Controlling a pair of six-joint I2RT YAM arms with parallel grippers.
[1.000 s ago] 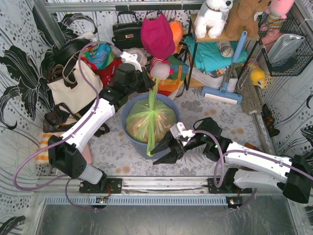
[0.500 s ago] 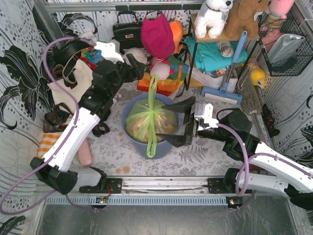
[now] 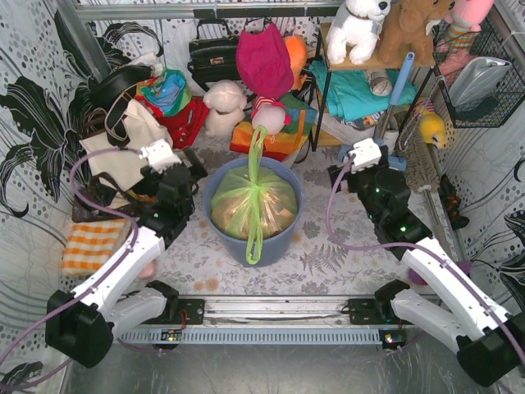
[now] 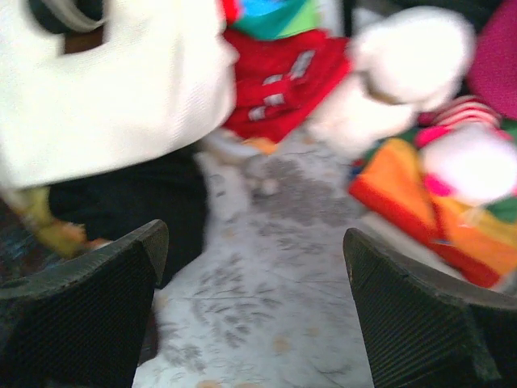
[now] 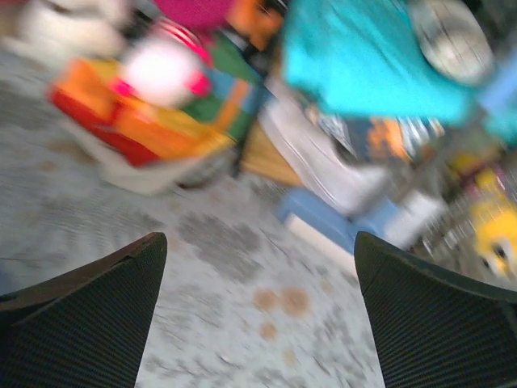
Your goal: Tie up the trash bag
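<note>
Now the trash bag (image 3: 238,205) sits in the bin (image 3: 283,240) mid-desk, its green tails running far edge to near edge. Left hand (image 4: 254,242) and right hand (image 5: 258,242) flank it, fingers apart, empty, about equally near.

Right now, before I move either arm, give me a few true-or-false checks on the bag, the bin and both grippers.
1. The trash bag sits inside the blue-grey bin. True.
2. The left gripper is shut on the bag. False: it is open, holds nothing and is off to the left of the bin.
3. The right gripper is open and apart from the bag. True.
4. The bag's mouth gapes wide open. False: its neck is gathered at the middle, and one tail is draped over the bin's front rim.
</note>
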